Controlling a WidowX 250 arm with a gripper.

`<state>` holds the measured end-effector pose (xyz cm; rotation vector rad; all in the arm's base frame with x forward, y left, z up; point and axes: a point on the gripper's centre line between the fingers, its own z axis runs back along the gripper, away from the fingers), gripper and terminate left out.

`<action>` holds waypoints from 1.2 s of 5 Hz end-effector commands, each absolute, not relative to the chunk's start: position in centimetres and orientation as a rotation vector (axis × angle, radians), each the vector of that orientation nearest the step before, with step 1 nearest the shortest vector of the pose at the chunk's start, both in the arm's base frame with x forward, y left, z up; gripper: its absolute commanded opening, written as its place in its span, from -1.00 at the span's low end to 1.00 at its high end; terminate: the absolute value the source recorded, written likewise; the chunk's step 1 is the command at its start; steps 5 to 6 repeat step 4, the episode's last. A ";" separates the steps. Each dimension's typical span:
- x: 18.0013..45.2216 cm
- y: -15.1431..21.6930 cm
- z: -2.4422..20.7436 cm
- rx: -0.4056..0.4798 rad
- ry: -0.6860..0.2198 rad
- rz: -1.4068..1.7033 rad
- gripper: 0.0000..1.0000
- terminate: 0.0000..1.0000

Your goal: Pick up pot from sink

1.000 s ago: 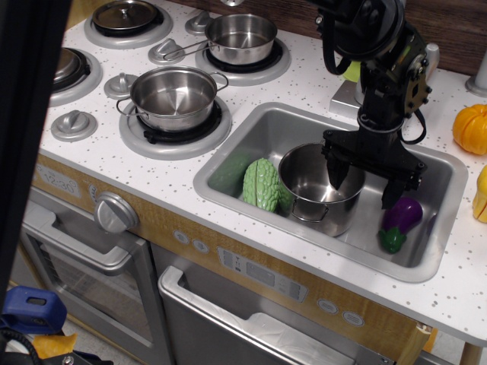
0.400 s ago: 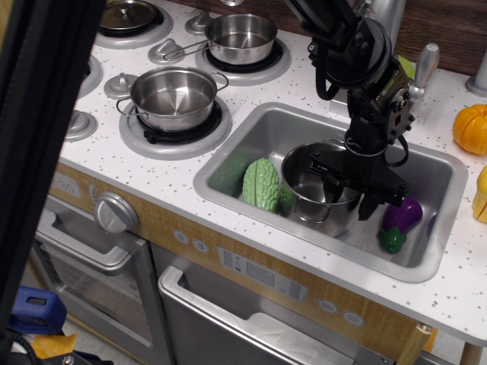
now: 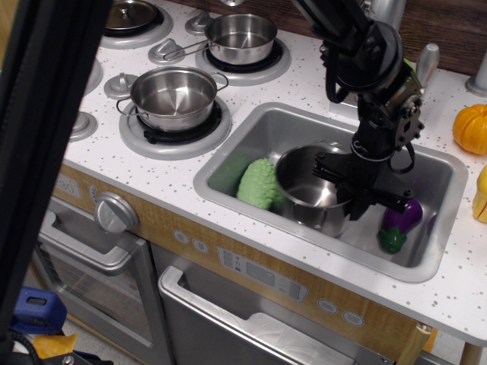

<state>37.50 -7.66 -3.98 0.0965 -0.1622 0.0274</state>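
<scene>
The deep shiny steel pot stands in the sink, left of its middle, and looks tipped a little to the left. My gripper comes down from above at the pot's right rim. Its black fingers are closed on the rim, one inside the pot and one outside. The pot's left side presses against a bumpy green gourd.
A purple eggplant lies in the sink right of the gripper. A shallower steel pot and a long-handled saucepan sit on the stove burners to the left. An orange pumpkin sits on the counter at right. A dark bar blocks the left side.
The gripper came down over the pot's right rim and its fingers closed on it. The pot shifted left and pushed the green gourd over.
</scene>
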 end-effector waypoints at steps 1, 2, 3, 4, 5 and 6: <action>39.1 -8.1 2.4 0.159 -0.240 0.019 -1.00 -1.00; 39.2 -7.9 4.7 0.175 -0.223 0.003 -1.00 -1.00; 39.4 -7.9 6.2 0.190 -0.238 -0.011 -1.00 -1.00; 39.7 -7.8 6.9 0.184 -0.255 -0.032 -1.00 1.00; 39.7 -7.8 6.9 0.184 -0.255 -0.032 -1.00 1.00; 39.7 -7.8 6.9 0.184 -0.255 -0.032 -1.00 1.00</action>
